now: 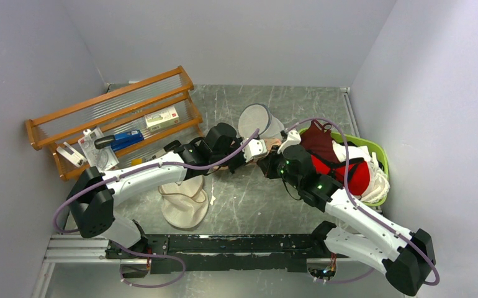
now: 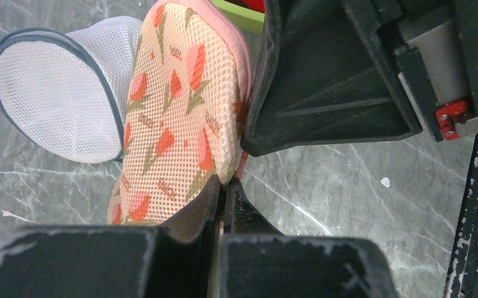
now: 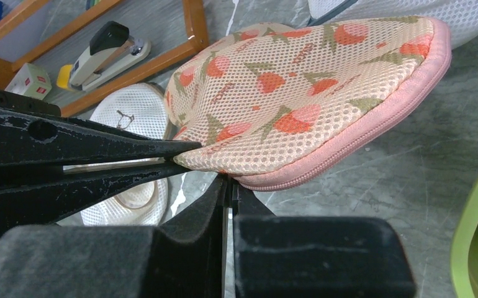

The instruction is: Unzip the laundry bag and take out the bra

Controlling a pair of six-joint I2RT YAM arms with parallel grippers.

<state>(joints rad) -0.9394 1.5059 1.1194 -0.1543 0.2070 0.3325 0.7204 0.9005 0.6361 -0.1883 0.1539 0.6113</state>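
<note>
The laundry bag (image 1: 266,149), at mid-frame in the top view between both arms, looks light, soft and floppy, so the left tool (image 2: 221,186) clamps its padded edge while the right tool (image 3: 230,181) is closed on the pink zipper rim (image 3: 373,118), a sensible hold for unzipping.

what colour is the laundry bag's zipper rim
Pink; the zipper rim of the laundry bag shows best in the right wrist view.
</note>
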